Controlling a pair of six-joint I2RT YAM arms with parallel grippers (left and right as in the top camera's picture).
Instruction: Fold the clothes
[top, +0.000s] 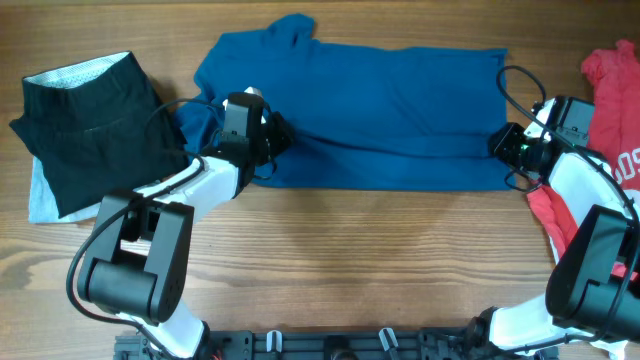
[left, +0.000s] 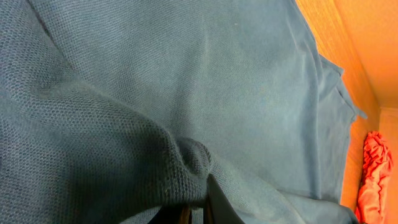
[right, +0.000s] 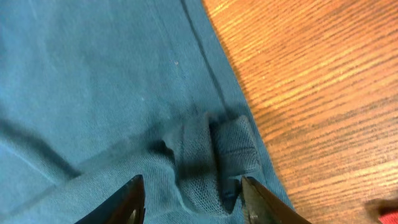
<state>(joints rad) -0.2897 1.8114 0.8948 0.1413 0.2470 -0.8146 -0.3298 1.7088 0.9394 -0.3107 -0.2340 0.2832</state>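
Observation:
The deep-blue shirt (top: 380, 100) lies spread across the back of the table, doubled over lengthwise. My left gripper (top: 275, 135) is at its left end, shut on a pinched ridge of the blue cloth (left: 186, 74); only the fingertips (left: 211, 190) show under the bunched fabric. My right gripper (top: 500, 143) is at the shirt's right hem. In the right wrist view it (right: 191, 182) is open, its fingers standing either side of a rumpled fold of the hem (right: 205, 155). A black garment (top: 95, 130) lies at the far left, and a red T-shirt (top: 615, 100) at the far right.
A pale cloth (top: 45, 195) sticks out from under the black garment. Bare wooden table (top: 380, 260) runs along the front, and wood (right: 323, 81) shows just right of the hem. The red T-shirt (left: 373, 174) shows at the edge of the left wrist view.

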